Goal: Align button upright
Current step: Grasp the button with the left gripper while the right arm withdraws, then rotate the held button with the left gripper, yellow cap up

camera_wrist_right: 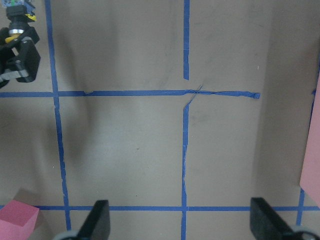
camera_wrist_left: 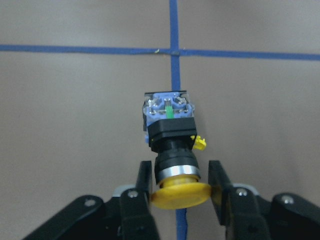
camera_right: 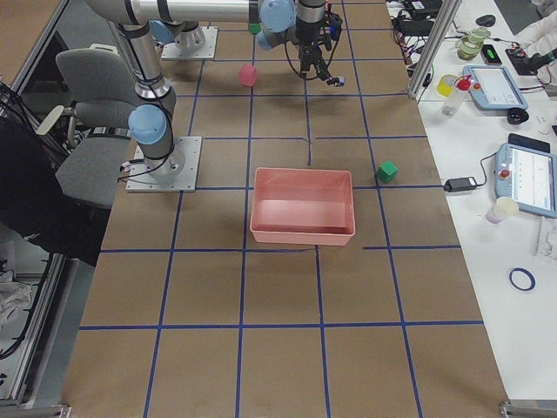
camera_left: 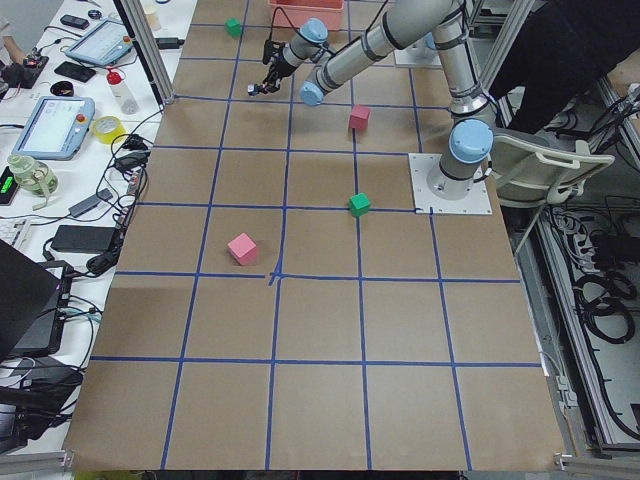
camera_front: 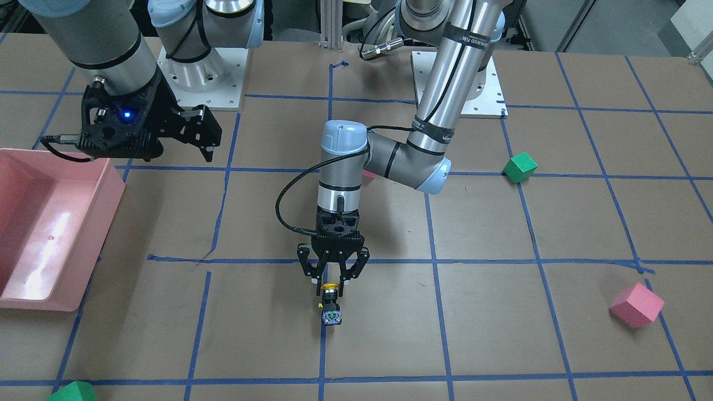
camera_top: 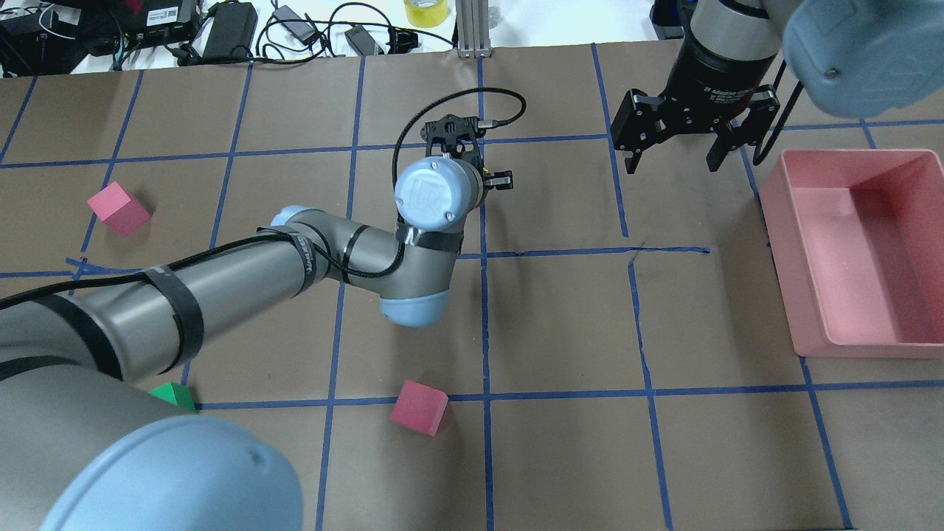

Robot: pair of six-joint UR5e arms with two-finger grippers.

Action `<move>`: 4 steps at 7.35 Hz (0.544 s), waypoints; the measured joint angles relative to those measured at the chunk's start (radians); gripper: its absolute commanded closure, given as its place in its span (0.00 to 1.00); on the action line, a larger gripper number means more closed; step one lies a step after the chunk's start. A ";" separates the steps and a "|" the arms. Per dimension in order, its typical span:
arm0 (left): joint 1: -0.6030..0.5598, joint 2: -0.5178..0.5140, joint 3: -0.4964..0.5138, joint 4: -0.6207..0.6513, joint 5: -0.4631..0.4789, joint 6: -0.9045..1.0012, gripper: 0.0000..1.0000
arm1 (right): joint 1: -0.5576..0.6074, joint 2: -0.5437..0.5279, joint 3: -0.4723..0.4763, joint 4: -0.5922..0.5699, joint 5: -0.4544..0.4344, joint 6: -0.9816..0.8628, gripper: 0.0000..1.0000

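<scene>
The button (camera_front: 331, 309) hangs in the air over a blue tape line of the brown table, yellow cap held in my left gripper and black-and-silver base pointing away. In the left wrist view the button (camera_wrist_left: 172, 130) fills the centre, and my left gripper (camera_wrist_left: 180, 172) has its two fingers against either side of the yellow cap. From the front the left gripper (camera_front: 330, 284) points down just behind the button. My right gripper (camera_top: 672, 164) hangs open and empty above the table beside the pink bin, far from the button. The right wrist view shows the button (camera_wrist_right: 17, 12) in its top left corner.
A pink bin (camera_top: 782, 221) stands on my right side. Two pink cubes (camera_top: 419, 407) (camera_top: 118, 209) and a green cube (camera_top: 173, 394) lie on my left half. Another green cube (camera_front: 72, 392) sits at the far edge.
</scene>
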 measured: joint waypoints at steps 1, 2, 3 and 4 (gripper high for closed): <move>0.017 0.056 0.032 -0.214 -0.047 -0.038 1.00 | 0.000 0.001 0.000 -0.007 0.003 0.001 0.00; 0.027 0.097 0.070 -0.421 -0.105 -0.117 1.00 | 0.001 0.001 0.000 -0.019 0.005 0.002 0.00; 0.045 0.119 0.109 -0.594 -0.180 -0.242 1.00 | 0.001 0.000 0.000 -0.026 0.005 0.002 0.00; 0.079 0.124 0.152 -0.758 -0.258 -0.374 1.00 | 0.002 -0.001 0.001 -0.031 0.004 0.003 0.00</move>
